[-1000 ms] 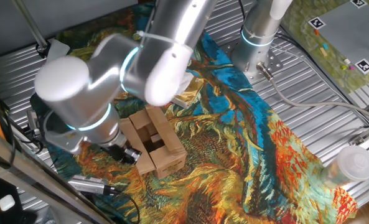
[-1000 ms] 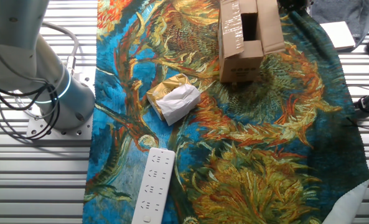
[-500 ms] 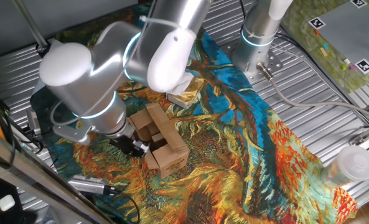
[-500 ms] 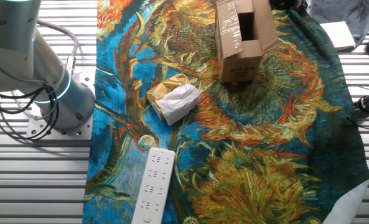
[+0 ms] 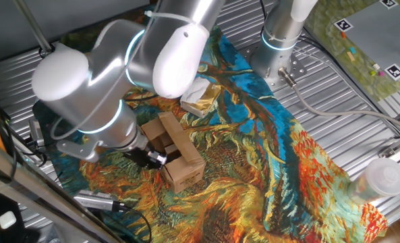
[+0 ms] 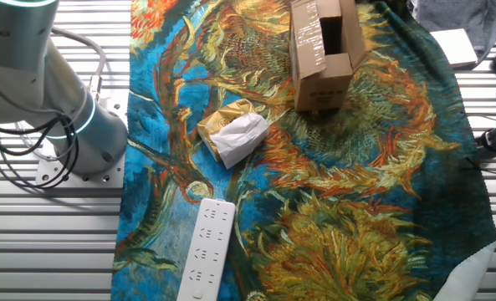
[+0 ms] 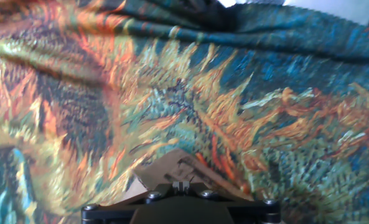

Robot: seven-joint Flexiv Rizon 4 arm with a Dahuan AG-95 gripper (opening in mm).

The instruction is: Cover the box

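A ribbed metal table (image 6: 47, 242) carries a cloth (image 6: 356, 217) printed with sunflowers in blue, orange and yellow. The box (image 5: 176, 152) stands on this cloth with its top open, the flaps turned up or outward and a dark hollow showing between them. In the other fixed view the box (image 6: 321, 52) sits at the far edge of the cloth, one long flap leaning out to the side.

The gripper (image 5: 148, 158) hangs well above the table, just beside the box on the side toward the table's near rail, with the arm's large silver joint (image 5: 85, 88) bulking directly above it. Its dark tip appears to meet the box's side or a flap there, and its fingers are closed, but whether anything is pinched cannot be told. The hand view shows only the black body of the hand at the bottom edge, a brown cardboard flap (image 7: 181, 168) right in front of it, and the patterned cloth beyond.

Away from the gripper, past the box, a crumpled white-and-yellow wrapper (image 6: 233, 132) lies on the cloth. Farther off still, a white power strip (image 6: 206, 249) rests at the cloth's edge.
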